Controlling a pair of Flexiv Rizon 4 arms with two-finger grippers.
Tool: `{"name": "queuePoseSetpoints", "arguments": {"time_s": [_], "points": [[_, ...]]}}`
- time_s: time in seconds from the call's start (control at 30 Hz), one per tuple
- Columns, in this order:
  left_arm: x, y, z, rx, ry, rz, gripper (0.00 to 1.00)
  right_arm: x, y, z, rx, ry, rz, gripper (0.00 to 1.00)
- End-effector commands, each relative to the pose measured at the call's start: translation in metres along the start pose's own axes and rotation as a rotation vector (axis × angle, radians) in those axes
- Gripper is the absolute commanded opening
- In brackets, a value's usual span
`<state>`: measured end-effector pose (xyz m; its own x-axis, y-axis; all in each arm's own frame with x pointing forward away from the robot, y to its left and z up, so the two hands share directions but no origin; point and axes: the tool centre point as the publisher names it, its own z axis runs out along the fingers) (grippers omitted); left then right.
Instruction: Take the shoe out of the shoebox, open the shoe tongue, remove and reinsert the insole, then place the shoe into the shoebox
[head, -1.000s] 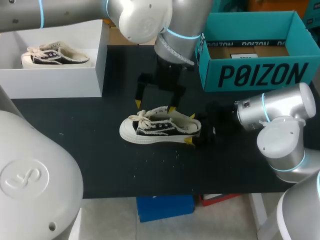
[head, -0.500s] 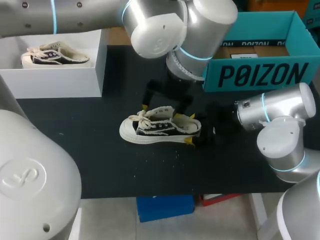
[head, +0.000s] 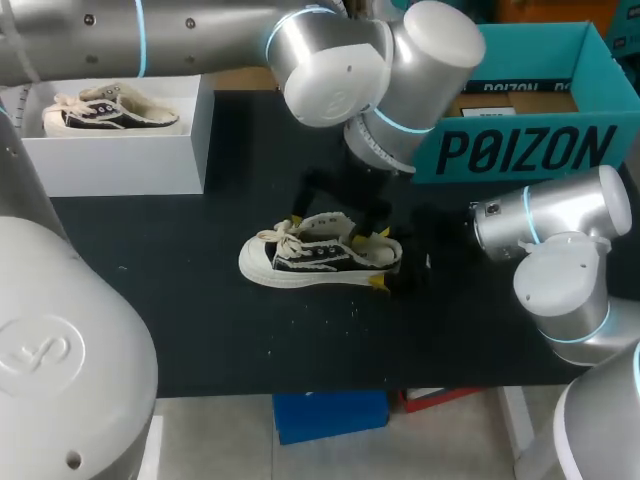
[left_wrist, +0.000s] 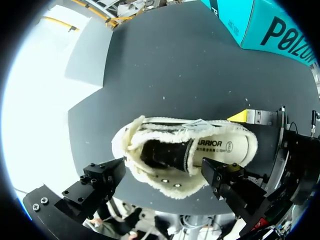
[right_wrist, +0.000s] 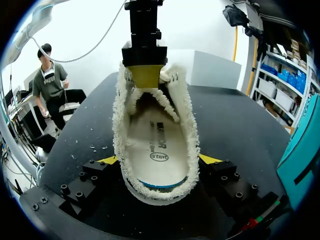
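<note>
Fleece-lined shoe (head: 318, 256) is lying on the tabletop (head: 200, 300); right pincer (right_wrist: 158, 160) is pinching its heel, likely steadying it, while spread left pincer (left_wrist: 164, 169) is hovering at the tongue (right_wrist: 159, 104).

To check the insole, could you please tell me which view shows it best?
The right wrist view: the insole faces the camera along most of its length. The left wrist view shows its heel half; the head view only a little.
</note>
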<state>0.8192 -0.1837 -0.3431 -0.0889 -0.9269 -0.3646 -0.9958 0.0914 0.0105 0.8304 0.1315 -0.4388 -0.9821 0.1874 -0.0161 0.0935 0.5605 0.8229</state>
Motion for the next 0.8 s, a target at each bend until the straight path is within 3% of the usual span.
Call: {"name": "queuePoseSetpoints", "arguments": {"time_s": [0.03, 0.47, 0.53, 0.6, 0.73, 0.8], "points": [[0.014, -0.007, 0.010, -0.028, -0.038, 0.003, 1.00, -0.001, -0.002, 0.002, 0.001, -0.001, 0.001, 0.00], [0.015, -0.002, 0.018, -0.035, -0.094, 0.039, 0.98, -0.001, -0.002, 0.002, 0.001, -0.001, 0.001, 0.00], [0.015, -0.001, 0.020, -0.034, -0.110, 0.043, 0.66, -0.001, -0.002, 0.002, 0.001, -0.001, 0.001, 0.00], [0.014, -0.001, 0.022, -0.036, -0.113, 0.044, 0.48, -0.001, -0.002, 0.002, 0.001, -0.001, 0.001, 0.00], [0.012, -0.001, 0.025, -0.043, -0.120, 0.045, 0.39, -0.001, -0.002, 0.002, 0.001, -0.001, 0.001, 0.00], [0.011, -0.001, 0.025, -0.042, -0.128, 0.050, 0.27, -0.001, -0.002, 0.002, 0.001, -0.001, 0.001, 0.00]]}}
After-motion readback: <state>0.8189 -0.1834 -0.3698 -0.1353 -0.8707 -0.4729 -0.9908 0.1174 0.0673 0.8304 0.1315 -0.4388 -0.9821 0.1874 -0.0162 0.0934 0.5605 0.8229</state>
